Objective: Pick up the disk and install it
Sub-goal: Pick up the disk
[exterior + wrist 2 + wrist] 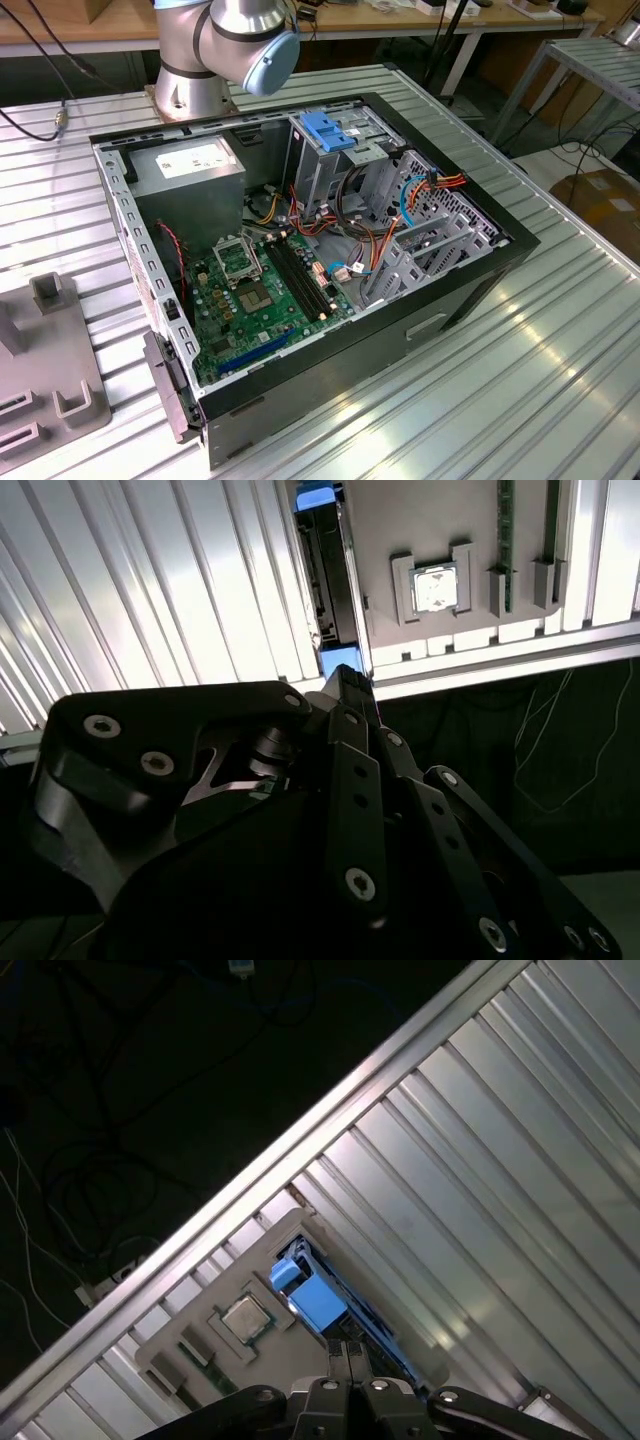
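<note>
One disk [325, 570] stands on edge in a slot of the grey holder plate [430, 520], its blue end toward my claw [347, 685]. The claw's fingers look pressed together in both wrist views, tips right at that blue end; they don't pinch it. In the exterior view the open computer case [430, 300] sits mid-table [540, 380], with the holder plate at its eight o'clock

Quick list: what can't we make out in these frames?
Label on the disk: in both wrist views it stands on edge, face turned away.
Its near end: second wrist view, behind the hand.
The grey fixture: exterior view, cut by the left edge.
The arm: exterior view, cut off at top.
</note>
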You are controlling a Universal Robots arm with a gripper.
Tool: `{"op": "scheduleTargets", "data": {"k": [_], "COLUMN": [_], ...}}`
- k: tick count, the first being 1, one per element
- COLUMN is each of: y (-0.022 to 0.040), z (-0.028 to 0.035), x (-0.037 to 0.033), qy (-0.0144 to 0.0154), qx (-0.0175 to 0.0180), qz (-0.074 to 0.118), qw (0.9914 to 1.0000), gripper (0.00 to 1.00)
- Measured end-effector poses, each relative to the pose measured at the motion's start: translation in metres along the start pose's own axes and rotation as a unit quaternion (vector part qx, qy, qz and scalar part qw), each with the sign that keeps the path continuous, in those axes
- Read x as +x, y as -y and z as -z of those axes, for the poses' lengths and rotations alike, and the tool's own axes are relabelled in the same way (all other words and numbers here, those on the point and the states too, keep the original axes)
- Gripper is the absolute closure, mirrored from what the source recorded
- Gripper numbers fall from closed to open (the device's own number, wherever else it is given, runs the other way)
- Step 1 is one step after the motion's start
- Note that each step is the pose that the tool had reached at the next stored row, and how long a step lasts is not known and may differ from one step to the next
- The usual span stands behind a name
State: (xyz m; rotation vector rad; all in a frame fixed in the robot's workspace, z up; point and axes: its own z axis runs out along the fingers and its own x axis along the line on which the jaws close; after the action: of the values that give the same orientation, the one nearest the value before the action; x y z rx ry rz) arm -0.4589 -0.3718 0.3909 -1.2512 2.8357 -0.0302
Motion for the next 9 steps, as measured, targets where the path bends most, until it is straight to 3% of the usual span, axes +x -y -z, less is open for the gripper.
{"op": "scheduleTargets", "data": {"k": [9], "y": [0.0], "z": [0.0], "x": [0.0], "qy": [0.0008], "qx": [-0.0007], "qz": [0.023], "qw": [0.99975], "gripper": [0.9]}}
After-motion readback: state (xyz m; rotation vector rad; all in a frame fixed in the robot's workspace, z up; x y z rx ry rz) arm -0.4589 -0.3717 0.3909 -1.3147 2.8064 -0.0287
